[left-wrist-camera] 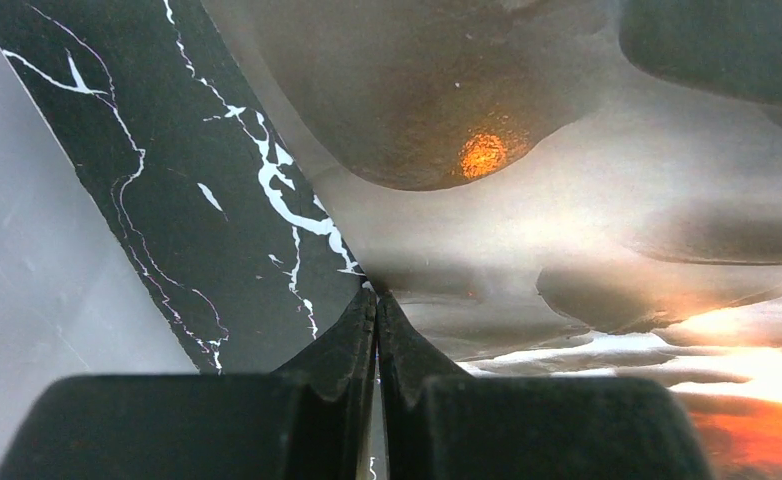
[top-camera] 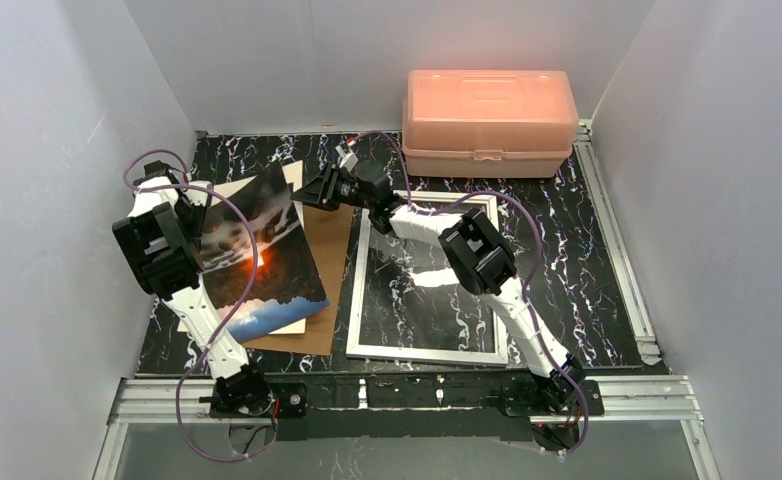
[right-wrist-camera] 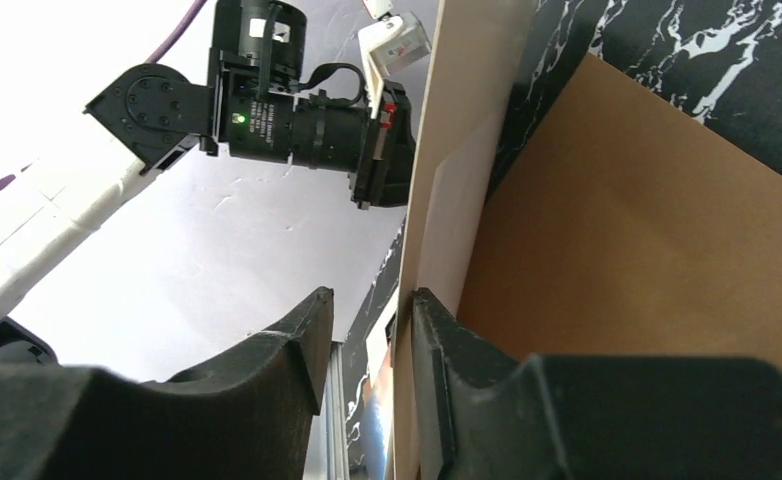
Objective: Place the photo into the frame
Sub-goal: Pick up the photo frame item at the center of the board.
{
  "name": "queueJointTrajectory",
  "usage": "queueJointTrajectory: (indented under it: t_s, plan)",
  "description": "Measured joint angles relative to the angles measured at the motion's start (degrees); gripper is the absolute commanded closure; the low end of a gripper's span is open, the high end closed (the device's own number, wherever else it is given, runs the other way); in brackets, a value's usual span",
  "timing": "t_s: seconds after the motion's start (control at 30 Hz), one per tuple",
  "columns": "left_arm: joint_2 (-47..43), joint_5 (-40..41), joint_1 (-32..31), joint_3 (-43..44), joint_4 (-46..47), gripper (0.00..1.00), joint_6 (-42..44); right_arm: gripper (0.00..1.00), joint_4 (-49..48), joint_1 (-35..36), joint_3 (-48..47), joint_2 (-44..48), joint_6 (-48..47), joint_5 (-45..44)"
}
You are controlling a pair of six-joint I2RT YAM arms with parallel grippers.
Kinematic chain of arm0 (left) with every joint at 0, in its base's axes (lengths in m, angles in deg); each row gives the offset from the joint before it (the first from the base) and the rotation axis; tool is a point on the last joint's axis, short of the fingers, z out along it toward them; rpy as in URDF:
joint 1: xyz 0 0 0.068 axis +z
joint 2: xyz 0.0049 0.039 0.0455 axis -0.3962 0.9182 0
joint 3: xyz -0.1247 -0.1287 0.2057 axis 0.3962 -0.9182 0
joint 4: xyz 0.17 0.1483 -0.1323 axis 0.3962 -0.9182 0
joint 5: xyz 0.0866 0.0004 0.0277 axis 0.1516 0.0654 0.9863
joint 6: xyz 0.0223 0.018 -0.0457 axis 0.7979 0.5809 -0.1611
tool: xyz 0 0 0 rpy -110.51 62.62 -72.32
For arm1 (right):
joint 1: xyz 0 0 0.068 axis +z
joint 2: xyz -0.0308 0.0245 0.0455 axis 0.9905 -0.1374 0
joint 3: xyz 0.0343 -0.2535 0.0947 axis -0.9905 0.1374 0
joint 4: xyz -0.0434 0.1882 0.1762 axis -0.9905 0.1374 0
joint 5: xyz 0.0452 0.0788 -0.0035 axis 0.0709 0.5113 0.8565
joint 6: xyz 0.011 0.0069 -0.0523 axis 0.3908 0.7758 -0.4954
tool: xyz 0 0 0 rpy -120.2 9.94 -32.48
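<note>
The photo [top-camera: 257, 250], dark clouds with an orange glow, is tilted up over the left half of the table. My left gripper [top-camera: 197, 224] is shut on its left edge; in the left wrist view the closed tips [left-wrist-camera: 377, 297] pinch the print [left-wrist-camera: 567, 200]. My right gripper [top-camera: 307, 192] reaches across to the photo's upper right edge. Its jaws [right-wrist-camera: 367, 305] stand apart, with a thin cream sheet edge [right-wrist-camera: 437, 200] against the right finger [right-wrist-camera: 429, 330] and a strip of the photo [right-wrist-camera: 372, 410] showing in the gap. The white frame [top-camera: 352, 300] lies flat at centre right.
A brown backing board [top-camera: 325, 270] lies under the photo, beside the frame. A pink plastic box [top-camera: 487, 120] stands at the back, behind the frame. White walls close in on three sides. An aluminium rail [top-camera: 617, 240] runs along the right edge of the table.
</note>
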Motion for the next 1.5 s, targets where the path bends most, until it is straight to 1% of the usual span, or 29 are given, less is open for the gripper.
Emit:
queueJointTrajectory:
  t_s: [0.17, 0.37, 0.43, 0.47, 0.57, 0.67, 0.77, 0.87, 1.03, 1.17, 1.27, 1.33, 1.5]
  plan:
    - [-0.2, -0.2, 0.0, -0.3, 0.2, 0.99, 0.2, 0.72, 0.1, 0.0, -0.1, 0.5, 0.1, 0.0]
    - [-0.4, -0.5, 0.0, -0.5, 0.3, 0.99, 0.4, 0.89, 3.2, 0.0, -0.5, 0.5, -0.7, 0.0]
    - [-0.4, -0.7, 0.1, -0.5, 0.3, 0.98, 0.4, 0.96, 4.0, 0.0, -0.5, 0.5, -1.5, -0.2]
    - [-0.5, -0.8, 0.1, -0.5, 0.2, 0.96, 0.4, 0.99, 4.5, 0.0, -0.6, 0.5, -2.0, -0.3]
    - [-0.5, -2.8, 0.2, -0.1, -1.1, 0.84, 0.1, 0.99, 7.1, 0.0, -0.8, 0.7, -4.4, -1.1]
    - [-0.3, -6.8, 0.0, 0.9, -4.6, 0.73, -0.6, 0.99, 10.6, 0.0, -1.3, 1.5, -7.3, -1.9]
    - [0.7, -12.4, -0.2, 4.9, -11.2, 0.70, -1.8, 0.99, 16.1, 0.1, -3.1, 3.4, -11.9, -3.9]
    - [0.9, -17.3, -0.3, 11.2, -16.9, 0.63, -2.9, 0.99, 21.0, 0.8, -4.4, 7.1, -16.4, -5.9]
    - [0.2, -24.2, -0.3, 18.4, -23.5, 0.58, -4.0, 0.99, 24.6, 3.0, -5.6, 15.6, -21.8, -7.8]
    - [-0.6, -27.6, -0.3, 20.0, -27.0, 0.57, -4.5, 0.99, 26.0, 4.6, -5.6, 22.2, -25.6, -9.8]
    - [-1.5, -28.2, -0.3, 19.5, -27.8, 0.59, -4.8, 0.99, 28.4, 5.6, -5.8, 26.0, -29.0, -11.8]
    - [-2.8, -28.1, -0.3, 16.7, -26.7, 0.60, -4.8, 0.99, 30.8, 5.8, -6.5, 27.4, -31.2, -13.1]
    - [-4.5, -26.2, -0.6, 6.0, -23.4, 0.66, -4.2, 0.99, 39.0, 5.5, -7.5, 29.6, -35.8, -16.5]
